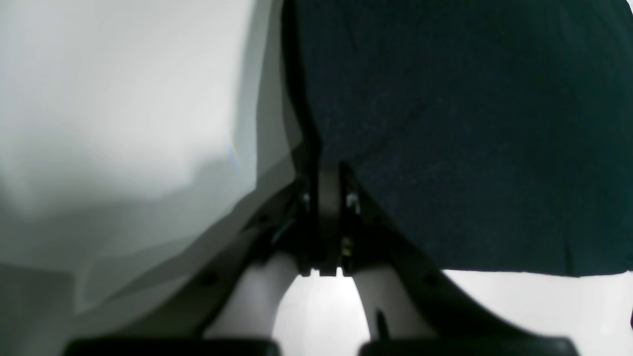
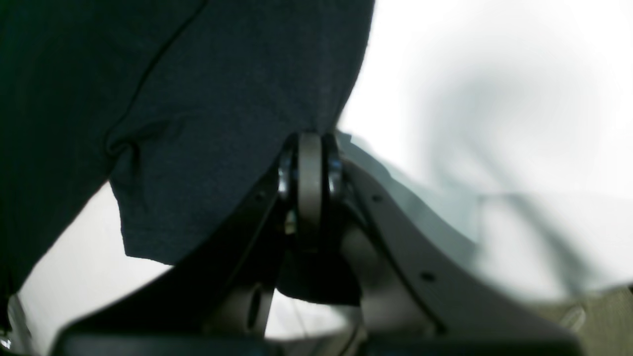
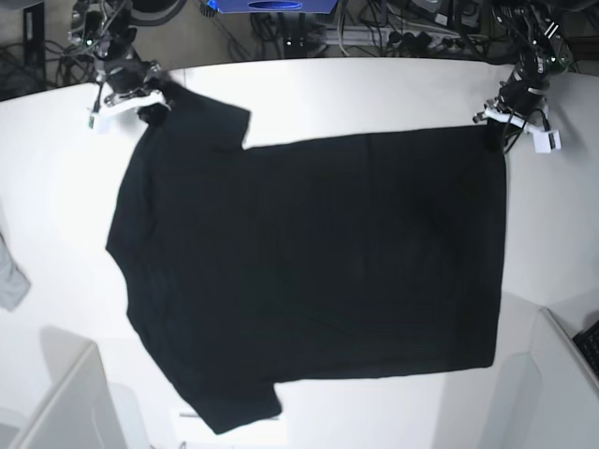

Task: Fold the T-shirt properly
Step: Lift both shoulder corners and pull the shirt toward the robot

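The black T-shirt (image 3: 309,271) lies spread flat on the white table (image 3: 374,94), plain side up, with its sleeves toward the left and its hem toward the right. My left gripper (image 3: 494,123) is at the far right corner of the hem and is shut on the T-shirt's edge. In the left wrist view, the closed fingertips of the left gripper (image 1: 322,170) pinch the dark T-shirt (image 1: 470,123). My right gripper (image 3: 150,101) is at the far left, shut on the far sleeve. In the right wrist view, the right gripper (image 2: 310,141) holds the T-shirt (image 2: 198,99) by its fabric.
A small grey cloth scrap (image 3: 9,276) lies at the table's left edge. White box-like panels stand at the near left (image 3: 65,402) and near right (image 3: 562,374) corners. Cables and equipment (image 3: 374,28) crowd the area behind the table.
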Controlling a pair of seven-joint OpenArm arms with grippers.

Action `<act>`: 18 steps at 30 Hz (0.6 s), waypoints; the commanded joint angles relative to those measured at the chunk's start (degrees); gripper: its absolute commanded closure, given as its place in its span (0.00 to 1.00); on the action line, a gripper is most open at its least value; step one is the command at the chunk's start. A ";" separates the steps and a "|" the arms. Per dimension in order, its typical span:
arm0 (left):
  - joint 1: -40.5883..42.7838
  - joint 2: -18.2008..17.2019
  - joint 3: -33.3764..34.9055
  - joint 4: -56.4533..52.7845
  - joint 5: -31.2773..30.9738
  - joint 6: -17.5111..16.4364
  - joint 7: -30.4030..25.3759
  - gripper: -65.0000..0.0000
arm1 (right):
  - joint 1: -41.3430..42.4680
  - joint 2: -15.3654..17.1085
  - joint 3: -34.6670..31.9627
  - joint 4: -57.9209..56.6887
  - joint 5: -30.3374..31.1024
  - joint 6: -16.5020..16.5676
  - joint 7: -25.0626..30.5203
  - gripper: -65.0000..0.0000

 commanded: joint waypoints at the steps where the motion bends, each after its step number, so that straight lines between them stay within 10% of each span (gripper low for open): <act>1: 1.54 -0.61 -0.05 1.22 2.21 0.74 2.28 1.00 | -1.45 0.26 -0.03 0.82 -1.51 -1.76 -2.85 1.00; 18: 9.89 -0.61 -0.32 6.85 2.30 0.74 2.20 1.00 | -10.50 -0.18 0.06 9.52 -1.25 -1.76 -2.76 1.00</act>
